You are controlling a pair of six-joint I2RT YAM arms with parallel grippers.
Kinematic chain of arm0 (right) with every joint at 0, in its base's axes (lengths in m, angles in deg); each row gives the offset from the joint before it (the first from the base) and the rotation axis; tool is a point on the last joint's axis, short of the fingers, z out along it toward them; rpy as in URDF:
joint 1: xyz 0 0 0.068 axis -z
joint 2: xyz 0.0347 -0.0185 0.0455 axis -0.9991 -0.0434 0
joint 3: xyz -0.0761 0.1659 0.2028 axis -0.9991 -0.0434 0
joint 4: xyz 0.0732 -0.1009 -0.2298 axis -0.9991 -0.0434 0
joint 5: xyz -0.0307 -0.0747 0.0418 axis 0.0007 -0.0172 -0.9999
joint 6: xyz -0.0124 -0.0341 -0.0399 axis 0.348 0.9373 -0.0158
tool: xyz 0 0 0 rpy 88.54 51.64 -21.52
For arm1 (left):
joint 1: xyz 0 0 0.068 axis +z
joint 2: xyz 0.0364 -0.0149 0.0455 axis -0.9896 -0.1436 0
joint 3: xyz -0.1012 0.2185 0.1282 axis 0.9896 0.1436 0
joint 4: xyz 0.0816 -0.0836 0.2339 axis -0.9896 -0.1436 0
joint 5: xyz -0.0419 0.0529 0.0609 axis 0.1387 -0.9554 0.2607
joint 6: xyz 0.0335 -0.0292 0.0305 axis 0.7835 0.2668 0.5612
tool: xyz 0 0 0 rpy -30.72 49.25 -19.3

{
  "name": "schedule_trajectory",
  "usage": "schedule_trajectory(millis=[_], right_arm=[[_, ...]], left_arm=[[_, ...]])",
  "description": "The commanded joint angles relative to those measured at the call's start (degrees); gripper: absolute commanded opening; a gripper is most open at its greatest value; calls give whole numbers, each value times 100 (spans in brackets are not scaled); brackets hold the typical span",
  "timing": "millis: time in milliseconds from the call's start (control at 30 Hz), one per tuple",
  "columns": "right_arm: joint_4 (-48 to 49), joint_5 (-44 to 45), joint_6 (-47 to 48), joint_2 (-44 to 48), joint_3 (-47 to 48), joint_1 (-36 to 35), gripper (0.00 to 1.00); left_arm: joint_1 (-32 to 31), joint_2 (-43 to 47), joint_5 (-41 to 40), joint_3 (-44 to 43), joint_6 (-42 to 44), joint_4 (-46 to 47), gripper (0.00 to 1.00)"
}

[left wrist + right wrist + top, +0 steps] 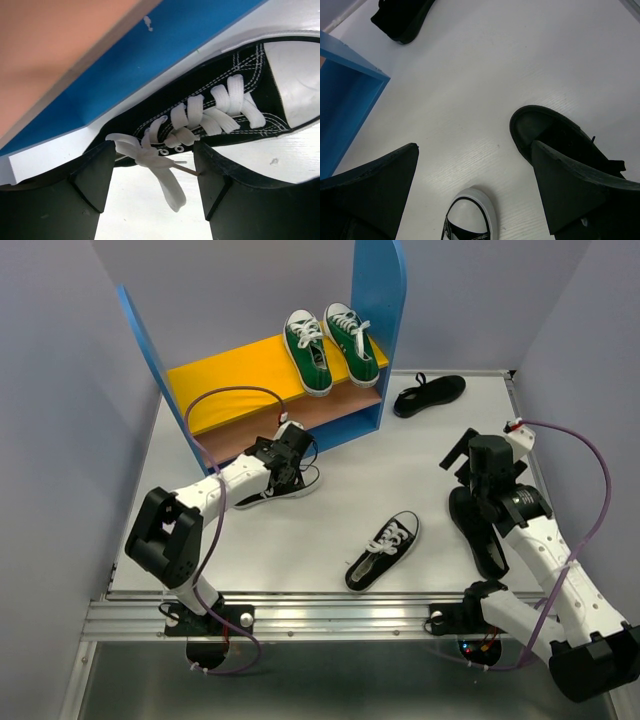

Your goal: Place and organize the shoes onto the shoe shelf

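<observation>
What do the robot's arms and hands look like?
The left arm and right arm are white tubes with chunky black joints. A thin purple cable loops along each. The left hand and right hand each have two black wedge-shaped fingers.

Left end effector, right end effector, splayed

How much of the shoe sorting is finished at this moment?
Done: two green sneakers sit on the upper yellow board. In hand: the open left gripper straddles the laces of a black sneaker lying before the shelf. Left: a second black sneaker and two all-black shoes lie on the table; the right gripper hangs open.
</observation>
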Motion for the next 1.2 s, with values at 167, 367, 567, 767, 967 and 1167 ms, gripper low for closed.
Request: schedule_trajectory(millis=[167,367,567,767,967,1167], right_arm=[[289,-13,47,-36,160,12,100],[297,-74,100,-70,195,12,100],[306,-39,117,-106,266,12,100],[306,22,100,0,143,12,100],[306,66,73,105,90,12,100],[297,92,21,175,-7,12,100]], left_arm=[[19,60,-340,-119,31,278,75],[107,-203,283,-13,84,542,77],[116,-291,653,162,22,586,71],[125,-265,811,338,-188,595,34],[125,-151,1329,66,-732,218,0],[72,226,2033,-268,-1803,-160,0]])
